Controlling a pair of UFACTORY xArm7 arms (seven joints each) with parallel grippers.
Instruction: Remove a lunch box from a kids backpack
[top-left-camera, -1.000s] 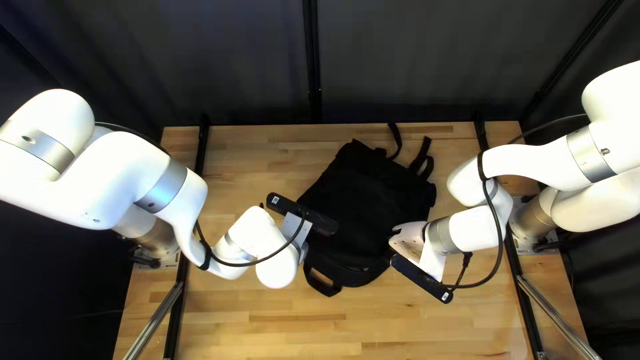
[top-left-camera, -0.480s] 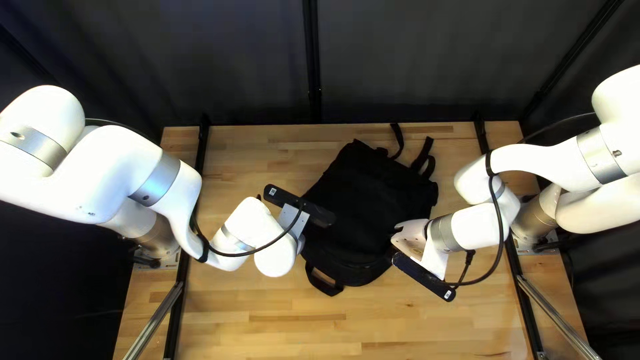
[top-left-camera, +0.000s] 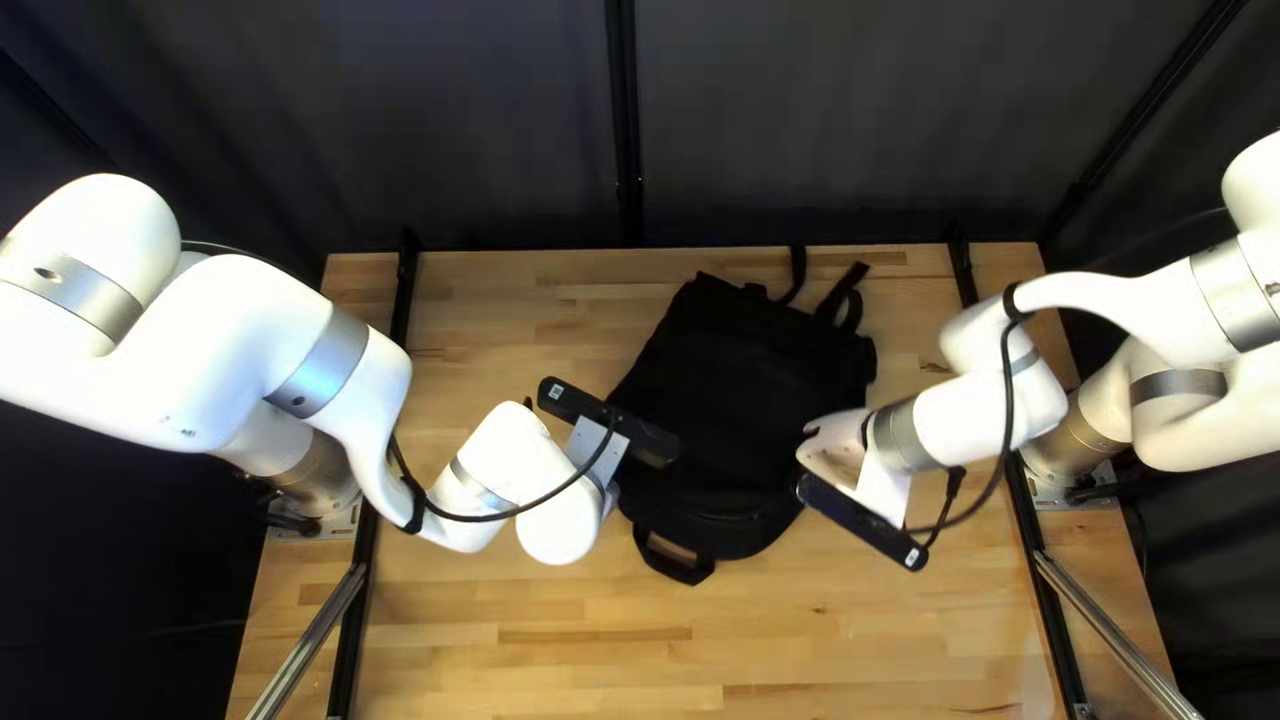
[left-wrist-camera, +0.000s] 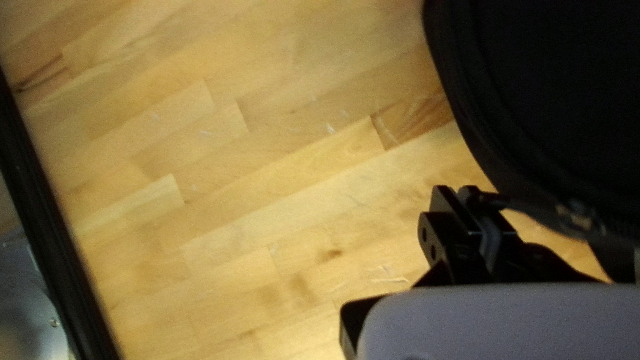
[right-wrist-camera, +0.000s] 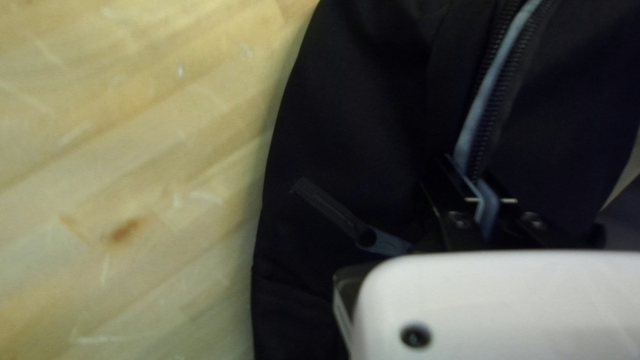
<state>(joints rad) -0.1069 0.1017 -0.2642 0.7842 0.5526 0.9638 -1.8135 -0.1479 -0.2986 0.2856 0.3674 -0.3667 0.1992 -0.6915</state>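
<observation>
Top left view: the black backpack [top-left-camera: 740, 400] lies on the tabletop [top-left-camera: 534, 640], a bit right of its middle, with its straps [top-left-camera: 840, 296] toward the far edge and a loop handle [top-left-camera: 676, 563] toward the near edge. What is inside the backpack is hidden. The left gripper [top-left-camera: 610, 491] is at the backpack's side facing the tabletop's left edge, near the loop handle; the right gripper [top-left-camera: 834, 451] is at the side facing the right edge. Behind the far edge hangs a dark curtain [top-left-camera: 800, 120].

Left wrist view: the left gripper [left-wrist-camera: 459, 195] has its jaws drawn together on a thin dark zip pull [left-wrist-camera: 513, 202] — it leads from the tips to a slider [left-wrist-camera: 577, 217] at the backpack's rounded rim. Well apart from the gripper, a black rail [left-wrist-camera: 47, 207] runs along the tabletop's left edge.

Right wrist view: the right gripper [right-wrist-camera: 475, 190] pinches a bluish tab [right-wrist-camera: 489, 210] between its jaws. Ahead of the tips, a pale blue strip [right-wrist-camera: 495, 83] runs between two rows of zip teeth. Beside the jaws a loose pull [right-wrist-camera: 330, 208] — dark, with a blue end — rests on the black cloth.
</observation>
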